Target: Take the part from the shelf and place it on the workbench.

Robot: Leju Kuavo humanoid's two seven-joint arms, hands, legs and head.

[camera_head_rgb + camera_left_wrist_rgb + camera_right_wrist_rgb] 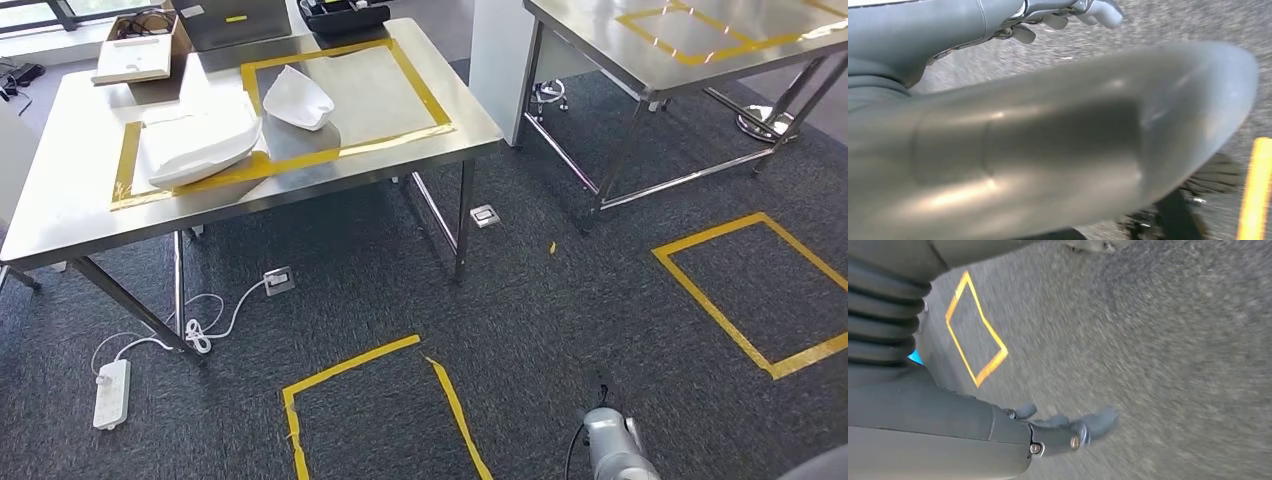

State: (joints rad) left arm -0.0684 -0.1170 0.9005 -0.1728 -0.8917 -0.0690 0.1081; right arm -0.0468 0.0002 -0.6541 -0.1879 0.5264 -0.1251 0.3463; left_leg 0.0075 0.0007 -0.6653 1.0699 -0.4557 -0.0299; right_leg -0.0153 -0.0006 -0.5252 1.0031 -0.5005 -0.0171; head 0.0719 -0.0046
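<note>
Two white parts lie on the near counter, inside yellow tape; a second counter stands right; left robot hand and right robot hand hang over carpet, grasping nothing, fingers loosely apart; no legible writing.

Left wrist view: large grey body blurred, unidentifiable | head view: black tray at workbench far edge cut off.
</note>
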